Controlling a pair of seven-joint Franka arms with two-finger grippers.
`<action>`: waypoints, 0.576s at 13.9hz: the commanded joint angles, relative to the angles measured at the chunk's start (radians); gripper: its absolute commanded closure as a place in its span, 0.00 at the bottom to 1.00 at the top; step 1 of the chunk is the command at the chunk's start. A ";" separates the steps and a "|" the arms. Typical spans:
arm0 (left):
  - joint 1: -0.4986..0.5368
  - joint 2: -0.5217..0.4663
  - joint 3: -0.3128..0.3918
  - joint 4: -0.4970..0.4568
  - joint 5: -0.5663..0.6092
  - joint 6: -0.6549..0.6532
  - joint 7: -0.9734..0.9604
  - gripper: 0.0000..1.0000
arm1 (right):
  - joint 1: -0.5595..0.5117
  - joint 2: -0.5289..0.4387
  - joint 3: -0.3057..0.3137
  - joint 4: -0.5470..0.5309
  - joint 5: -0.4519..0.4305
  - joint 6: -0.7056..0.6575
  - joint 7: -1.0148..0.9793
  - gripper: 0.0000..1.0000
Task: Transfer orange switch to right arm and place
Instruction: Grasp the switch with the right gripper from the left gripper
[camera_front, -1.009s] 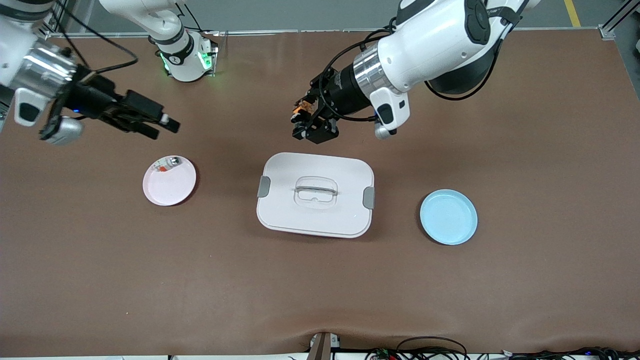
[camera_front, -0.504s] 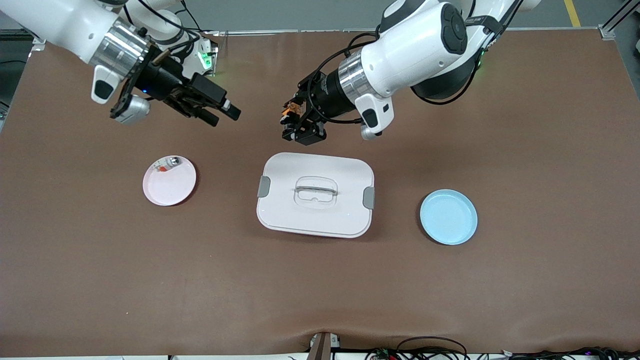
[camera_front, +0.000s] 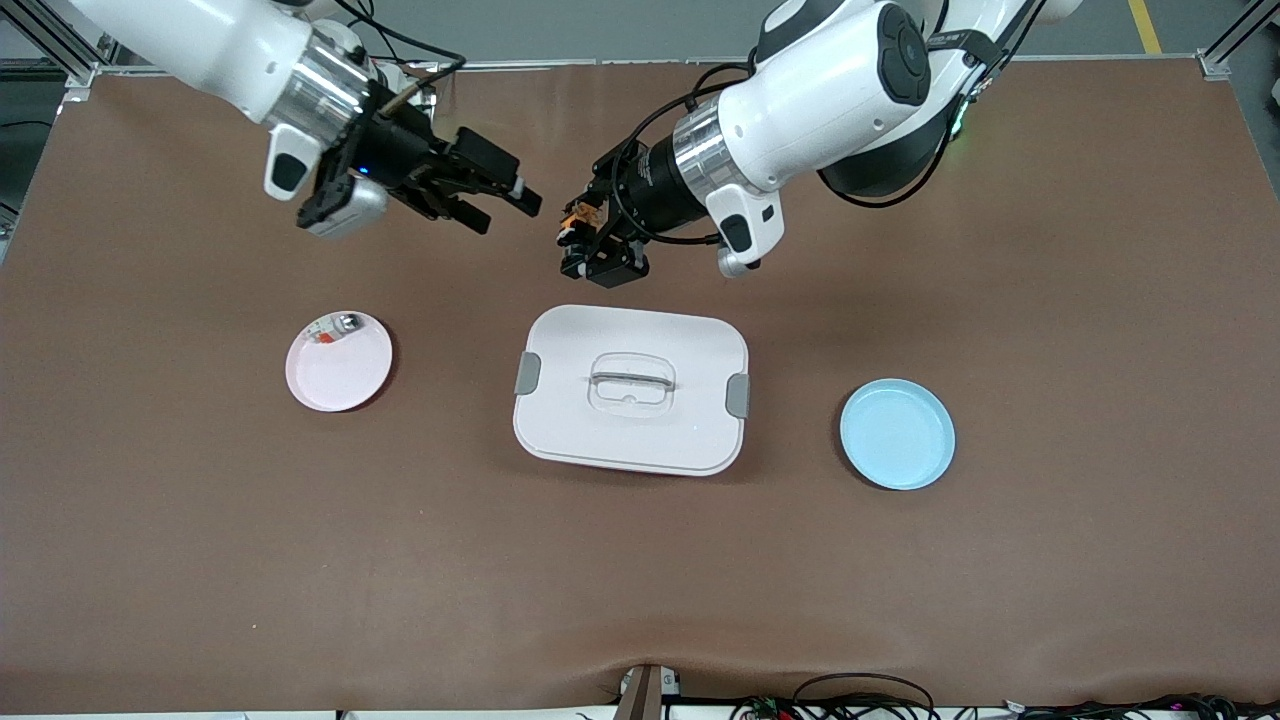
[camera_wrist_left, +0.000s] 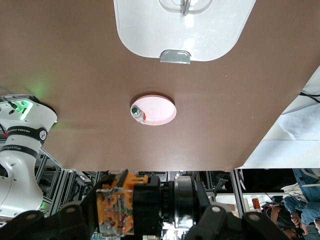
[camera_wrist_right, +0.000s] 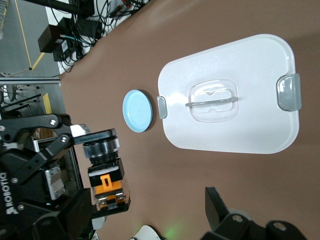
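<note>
Above the brown table (camera_front: 1050, 560), the left gripper (camera_front: 578, 232) is clamped on the orange switch (camera_front: 577, 214), held in the air over bare table just off the white lidded box (camera_front: 630, 388), on the side of the box toward the robots' bases. The switch sits crosswise between the fingers, its long axis roughly level and lying across the line of the gripper; in the right wrist view its black-and-silver round end and its orange block (camera_wrist_right: 106, 183) both lie between the fingers. The left wrist view shows the orange body and metal terminals (camera_wrist_left: 116, 210) close up, but the button's face cannot be made out. The right gripper (camera_front: 502, 204) hangs close by, over the table toward the right arm's end, its jaws spread wide and holding nothing. A pink plate (camera_front: 345, 380) carries a small whitish-silver part (camera_front: 336, 327); a blue plate (camera_front: 897, 434) lies toward the left arm's end.
</note>
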 joint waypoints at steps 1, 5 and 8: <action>-0.005 -0.002 -0.003 0.010 -0.003 0.009 -0.019 0.73 | 0.018 0.030 -0.011 0.029 0.012 -0.001 0.006 0.00; -0.004 -0.003 -0.001 0.010 -0.003 0.009 -0.017 0.73 | 0.028 0.047 -0.011 0.049 0.020 0.002 0.060 0.00; -0.004 -0.005 -0.001 0.010 -0.003 0.010 -0.017 0.73 | 0.056 0.082 -0.011 0.087 0.020 0.007 0.128 0.00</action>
